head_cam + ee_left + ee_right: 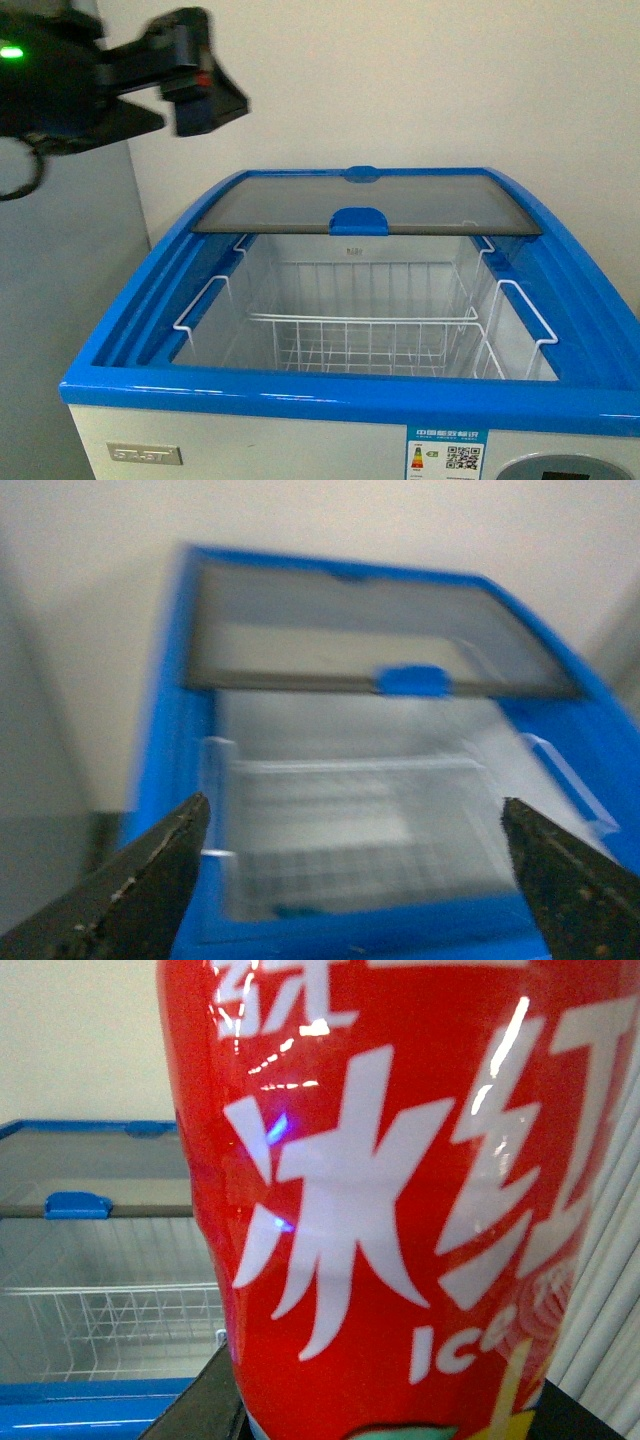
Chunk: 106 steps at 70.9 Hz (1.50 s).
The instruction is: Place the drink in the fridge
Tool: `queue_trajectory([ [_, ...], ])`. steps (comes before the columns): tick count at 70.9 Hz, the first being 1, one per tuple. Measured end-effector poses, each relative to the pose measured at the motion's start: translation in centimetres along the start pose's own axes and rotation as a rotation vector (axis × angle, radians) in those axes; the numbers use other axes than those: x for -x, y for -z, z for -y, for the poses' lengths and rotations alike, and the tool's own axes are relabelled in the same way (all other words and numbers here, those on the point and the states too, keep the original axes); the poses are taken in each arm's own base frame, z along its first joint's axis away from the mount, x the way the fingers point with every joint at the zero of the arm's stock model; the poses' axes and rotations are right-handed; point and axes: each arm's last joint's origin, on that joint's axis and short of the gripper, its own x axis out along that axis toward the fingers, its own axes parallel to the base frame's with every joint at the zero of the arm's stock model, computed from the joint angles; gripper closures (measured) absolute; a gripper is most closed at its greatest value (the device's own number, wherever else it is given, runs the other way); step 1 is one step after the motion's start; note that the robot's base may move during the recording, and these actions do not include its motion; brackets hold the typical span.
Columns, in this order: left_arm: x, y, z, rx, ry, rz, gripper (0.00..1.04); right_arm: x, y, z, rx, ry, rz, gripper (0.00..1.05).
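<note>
the drink (400, 1190) filled the right wrist view, its cap and base cut off. its red label bore big white chinese characters and the letters "ice". dark fingers (190, 1415) of the right gripper (385, 1415) clamped it, outside the fridge (90, 1400) seen beyond. the front view showed neither drink nor right arm. there the glass lid (370, 205) sat at 12 o'clock over the wire basket (365, 340). the nameplate (145, 455) was unreadable and an energy sticker (447, 452) carried a qr code. the left gripper (205, 85) hung at 10 o'clock. its blurred wrist view showed jaws wide apart.
</note>
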Motion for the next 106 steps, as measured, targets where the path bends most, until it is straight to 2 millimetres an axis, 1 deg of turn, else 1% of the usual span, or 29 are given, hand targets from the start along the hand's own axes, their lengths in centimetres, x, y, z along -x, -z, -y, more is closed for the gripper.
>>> queue_trajectory([
  [1,0.6,0.2,-0.2,-0.008,-0.031,0.018,0.24,0.0,0.0,0.0,0.000,0.000,0.000,0.68],
  [2,1.8,0.5,-0.6,-0.022,-0.092,0.048,0.28,0.0,0.0,0.0,0.000,0.000,0.000,0.68],
  [6,4.2,1.3,-1.5,-0.036,-0.164,0.073,0.35,0.0,0.0,0.0,0.000,0.000,0.000,0.68],
  [7,5.4,1.9,-2.0,-0.043,-0.179,0.079,0.39,0.0,0.0,0.0,0.000,0.002,0.000,0.68],
  [8,6.0,2.2,-2.1,-0.044,-0.190,0.082,0.40,0.0,0.0,0.0,0.000,0.005,0.000,0.68],
  [10,7.8,3.4,-2.6,-0.051,-0.227,0.087,0.48,0.0,0.0,0.0,0.000,0.009,0.000,0.68],
  [12,9.0,4.3,-2.6,-0.055,-0.241,0.088,0.55,0.0,0.0,0.0,0.004,0.009,-0.007,0.68],
  [16,10.0,5.8,-2.5,-0.060,-0.231,0.071,0.69,-0.1,-0.6,0.2,0.103,-0.112,-0.201,0.68],
  [20,10.4,6.6,-2.4,-0.063,-0.224,0.060,0.79,-0.1,-0.8,0.5,0.161,-0.188,-0.321,0.68],
  [23,10.9,7.0,-2.3,-0.064,-0.225,0.062,0.88,-0.6,-0.6,0.8,0.213,-0.213,-0.373,0.68],
  [26,11.1,7.1,-2.3,-0.064,-0.229,0.066,0.94,-1.1,-0.5,1.0,0.247,-0.217,-0.384,0.68],
  [27,11.3,7.2,-2.3,-0.065,-0.229,0.070,0.97,-1.5,-0.6,1.1,0.271,-0.217,-0.386,0.68],
  [30,11.5,7.3,-2.3,-0.065,-0.230,0.074,1.02,-2.3,-0.7,1.1,0.304,-0.227,-0.383,0.68],
  [38,12.2,7.9,-2.1,-0.069,-0.228,0.073,1.02,-5.2,-1.3,0.7,0.483,-0.350,-0.351,0.68],
  [45,12.7,8.4,-2.1,-0.068,-0.229,0.069,1.02,-7.6,-1.1,-0.1,0.673,-0.479,-0.317,0.68],
  [46,12.8,8.5,-2.0,-0.068,-0.230,0.070,1.02,-8.3,-0.9,-0.3,0.711,-0.505,-0.315,0.68],
  [54,13.3,8.8,-2.0,-0.068,-0.230,0.071,1.02,-11.4,-0.3,-1.9,0.949,-0.623,-0.273,0.68],
  [55,13.4,8.9,-1.9,-0.068,-0.229,0.070,1.02,-12.1,-0.2,-2.3,0.994,-0.644,-0.261,0.68],
  [61,13.7,9.2,-1.9,-0.068,-0.230,0.070,1.02,-14.3,-0.1,-3.8,1.133,-0.707,-0.208,0.68],
  [62,13.8,9.2,-1.9,-0.069,-0.229,0.071,1.02,-14.8,0.0,-4.3,1.163,-0.727,-0.195,0.68],
  [66,13.9,9.3,-1.8,-0.069,-0.229,0.072,1.02,-15.9,0.2,-5.4,1.208,-0.769,-0.176,0.68],
  [71,14.2,9.5,-1.8,-0.069,-0.230,0.070,1.02,-17.9,0.7,-7.5,1.268,-0.822,-0.137,0.68],
  [75,14.4,9.6,-1.7,-0.069,-0.230,0.072,1.02,-19.0,1.0,-8.8,1.298,-0.847,-0.126,0.68],
  [76,14.5,9.7,-1.7,-0.069,-0.230,0.072,1.02,-19.6,1.2,-9.4,1.306,-0.858,-0.121,0.68],
  [85,14.8,10.0,-1.7,-0.070,-0.229,0.081,1.02,-22.4,2.4,-12.4,1.322,-0.864,-0.124,0.68],
  [86,14.8,10.2,-1.7,-0.070,-0.229,0.086,1.02,-22.9,2.7,-12.9,1.321,-0.864,-0.125,0.68],
  [94,15.0,10.5,-1.6,-0.071,-0.228,0.081,1.02,-24.9,4.1,-14.7,1.308,-0.858,-0.129,0.68],
  [99,15.3,10.4,-1.6,-0.072,-0.229,0.088,1.02,-26.1,5.5,-15.8,1.305,-0.851,-0.128,0.68],
  [106,15.5,10.4,-1.5,-0.072,-0.229,0.089,1.02,-26.9,7.4,-16.8,1.302,-0.853,-0.128,0.68],
])
